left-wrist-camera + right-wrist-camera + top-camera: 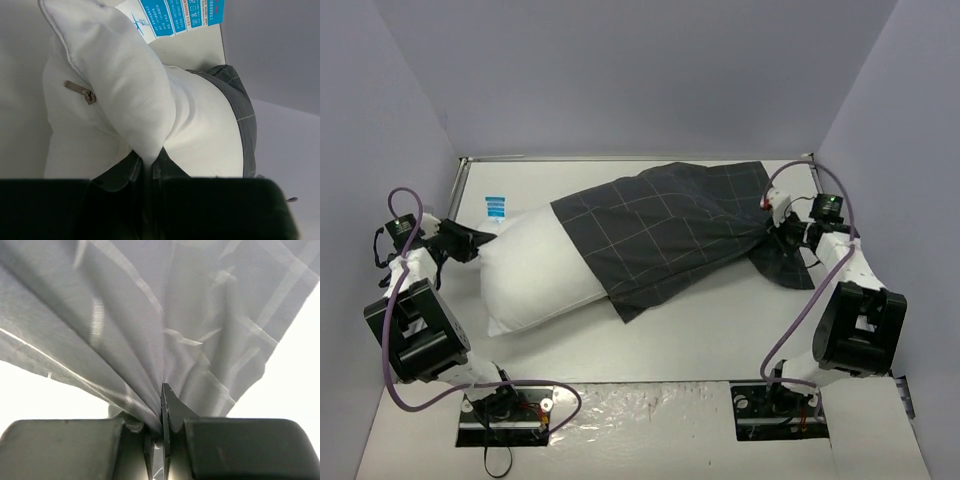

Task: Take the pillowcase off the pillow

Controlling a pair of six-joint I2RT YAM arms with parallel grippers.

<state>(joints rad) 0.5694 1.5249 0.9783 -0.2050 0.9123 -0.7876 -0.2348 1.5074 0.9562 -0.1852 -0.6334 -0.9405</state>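
Pillowcase [670, 235] is laid diag. across the table [720, 335], from the centre toward the far-right corner. Its open edge is drawn approx. halfway along the pillow [535, 275]. The pillow's left half is bared and is pointed at the table's left edge. The left gripper [480, 243] is clenched on the pillow's bare left-end corner. White fabric is pinched betw. its fingers [122, 172], w/ a zip pull [82, 91] seen nearby on the pillow. The right gripper [778, 228] is clamped on a bunched fold of checked cloth at the case's right end, nr the table's right edge. Cloth is fanned out from the shut jaws. A blue-printed label [495, 207] is seen nr the far-left corner. Bare tabletop is left along the near edge, plus a narrower strip along the far edge.
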